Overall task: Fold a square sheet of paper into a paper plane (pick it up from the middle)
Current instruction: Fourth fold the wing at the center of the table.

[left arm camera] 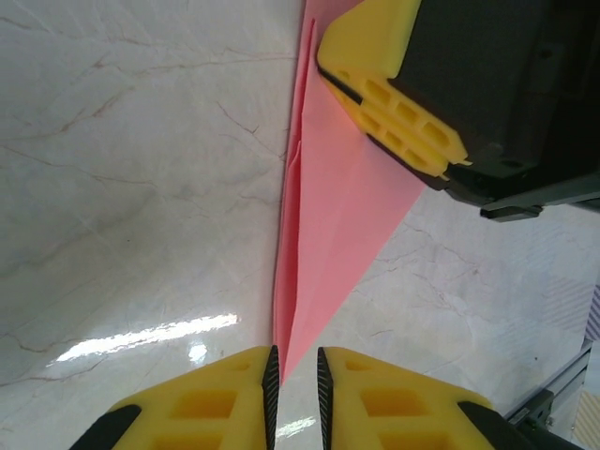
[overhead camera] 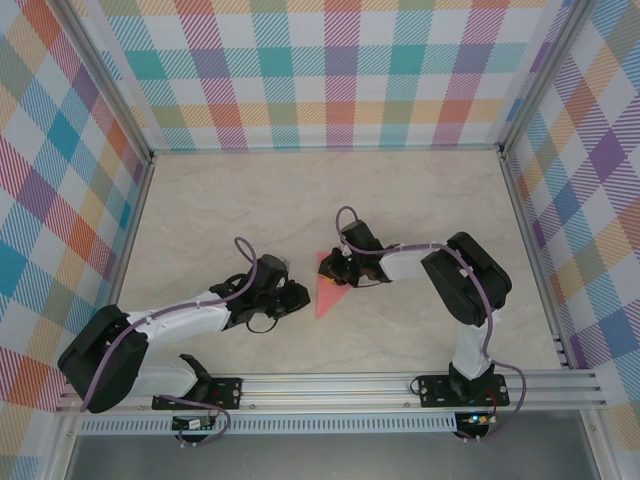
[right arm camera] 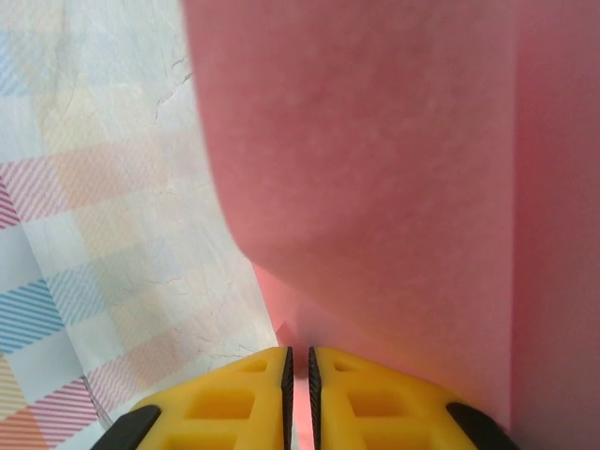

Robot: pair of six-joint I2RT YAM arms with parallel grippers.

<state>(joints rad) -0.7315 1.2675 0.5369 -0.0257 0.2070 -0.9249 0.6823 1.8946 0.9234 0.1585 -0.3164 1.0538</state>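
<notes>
Working the pointed end of the fold. The paper (overhead camera: pixel 326 292), already creased into a long triangle with layered flaps along one edge, lies near the middle of the table (overhead camera: pixel 220 210), its wide end away from the arms and its tip toward the near edge. The right gripper (overhead camera: pixel 340 267) is clamped on the wide end, where the sheet curls upward close to its fingers. The left gripper (left arm camera: pixel 295 361) has its jaws almost together above and to the left of the tip, not pinching it. The step probably goes best if the right hold acts as a fixed anchor while the left works the tip along the existing crease, low over the table and slowly. Pulling the ends apart risks a tear or a slip, and twisting would skew the ridge.
</notes>
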